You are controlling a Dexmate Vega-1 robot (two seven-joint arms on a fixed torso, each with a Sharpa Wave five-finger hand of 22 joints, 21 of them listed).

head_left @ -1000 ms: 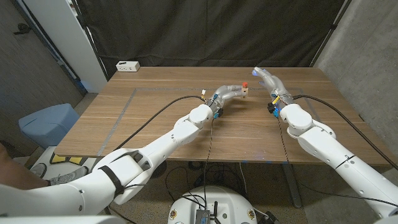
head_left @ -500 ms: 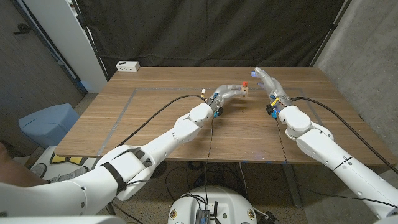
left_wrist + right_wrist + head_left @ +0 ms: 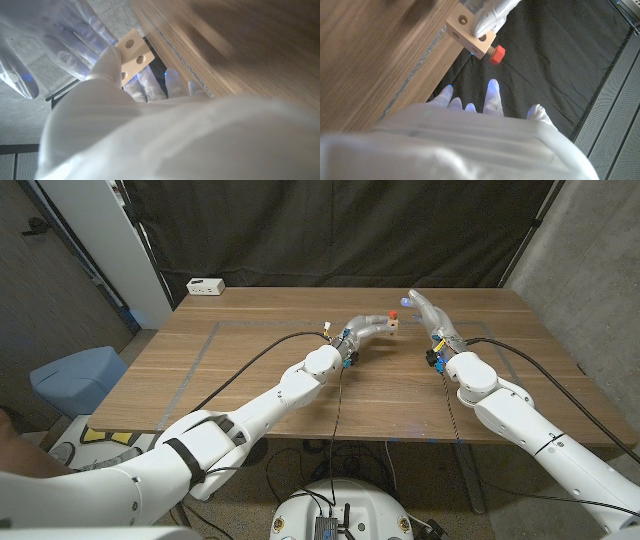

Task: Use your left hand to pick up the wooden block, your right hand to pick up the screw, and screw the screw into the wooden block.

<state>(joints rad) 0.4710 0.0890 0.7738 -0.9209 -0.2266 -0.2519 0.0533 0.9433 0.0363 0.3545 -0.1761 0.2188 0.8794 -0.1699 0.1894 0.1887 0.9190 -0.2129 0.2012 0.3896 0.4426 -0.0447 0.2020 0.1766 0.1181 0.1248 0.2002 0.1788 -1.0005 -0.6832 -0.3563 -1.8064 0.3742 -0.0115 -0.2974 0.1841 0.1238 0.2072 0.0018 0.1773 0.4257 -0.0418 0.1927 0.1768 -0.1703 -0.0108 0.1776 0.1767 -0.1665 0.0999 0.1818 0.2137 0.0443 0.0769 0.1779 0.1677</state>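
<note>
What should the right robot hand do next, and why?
Probably reach back to the red screw and turn it more. The screw sticks out of the wooden block held by the left robot hand, with shaft showing, while the right robot hand is open and apart from it.

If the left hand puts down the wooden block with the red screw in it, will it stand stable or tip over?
The wooden block looks stiff and flat-faced, so it would probably sit steady on a bare face. The red screw sticks out of one side; laid on that side, it would likely tilt. It looks light, so a nudge from the right hand could slide it.
</note>
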